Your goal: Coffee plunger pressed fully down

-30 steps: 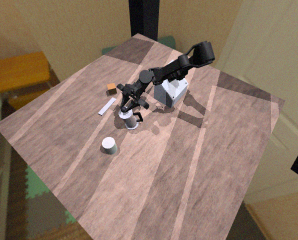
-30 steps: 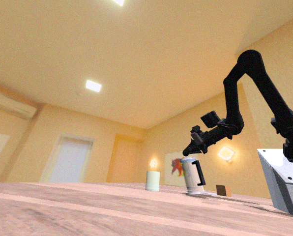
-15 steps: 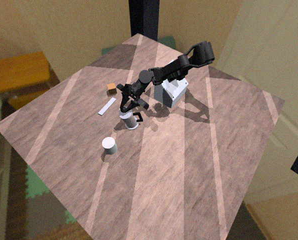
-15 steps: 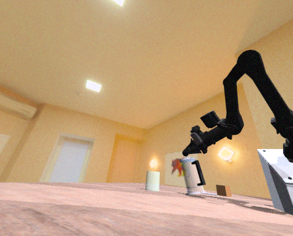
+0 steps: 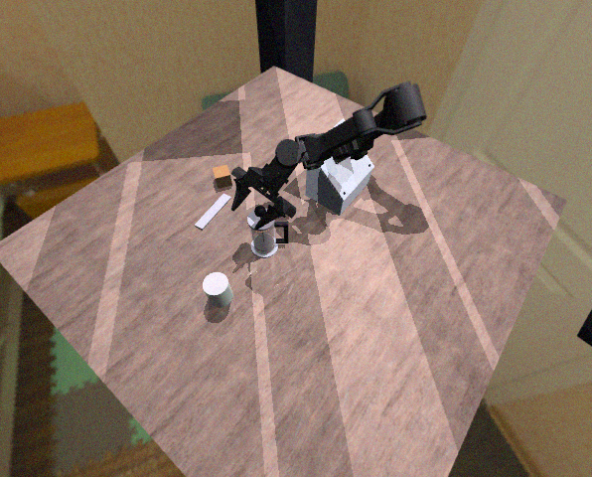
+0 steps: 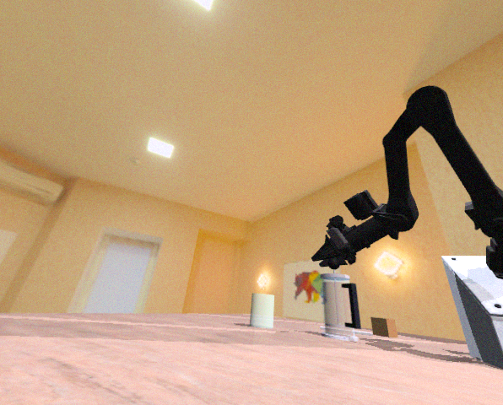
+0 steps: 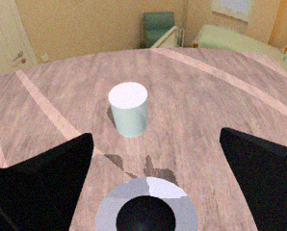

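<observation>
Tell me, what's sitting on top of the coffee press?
A round black knob stands raised on its rod above the grey lid of the coffee press. The open gripper hangs above it without touching. A short length of the plunger's rod can be seen below the knob.

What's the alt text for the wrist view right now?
Looking forward and down past the open gripper, its two dark fingers stand wide apart on either side of the black plunger knob, touching nothing. The knob stands above the coffee press's grey lid. A pale cup stands beyond it on the wooden table.

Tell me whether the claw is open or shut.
Open: the claw has both fingers spread wide, clear of the plunger knob.
</observation>
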You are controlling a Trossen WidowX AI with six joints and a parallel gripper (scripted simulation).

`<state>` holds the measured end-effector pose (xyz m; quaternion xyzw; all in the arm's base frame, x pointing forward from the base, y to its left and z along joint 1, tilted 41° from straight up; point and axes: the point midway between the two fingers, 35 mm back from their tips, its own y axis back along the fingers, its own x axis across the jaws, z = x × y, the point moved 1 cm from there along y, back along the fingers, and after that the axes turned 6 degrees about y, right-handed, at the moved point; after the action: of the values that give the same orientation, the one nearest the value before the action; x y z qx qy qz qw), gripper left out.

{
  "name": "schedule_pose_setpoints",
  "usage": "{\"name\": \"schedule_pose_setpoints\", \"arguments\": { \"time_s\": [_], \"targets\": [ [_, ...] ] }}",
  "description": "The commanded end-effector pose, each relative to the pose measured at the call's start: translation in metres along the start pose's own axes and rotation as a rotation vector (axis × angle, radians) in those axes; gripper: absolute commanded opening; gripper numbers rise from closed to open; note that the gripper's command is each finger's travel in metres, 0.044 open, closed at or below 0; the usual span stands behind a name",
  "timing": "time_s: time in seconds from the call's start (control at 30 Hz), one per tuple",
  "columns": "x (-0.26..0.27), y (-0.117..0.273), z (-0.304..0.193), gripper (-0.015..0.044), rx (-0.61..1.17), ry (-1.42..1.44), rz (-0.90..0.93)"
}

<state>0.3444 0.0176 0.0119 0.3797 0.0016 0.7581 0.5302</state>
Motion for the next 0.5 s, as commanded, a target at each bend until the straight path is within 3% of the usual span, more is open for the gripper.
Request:
{"name": "schedule_pose_setpoints", "arguments": {
  "time_s": [0.0,0.47],
  "targets": [
    [-0.001,0.001,0.000,0.0440,0.000,0.005,-0.004],
    [0.003,0.075,0.048,0.0440,0.014,-0.002,0.003]
  ]
}}
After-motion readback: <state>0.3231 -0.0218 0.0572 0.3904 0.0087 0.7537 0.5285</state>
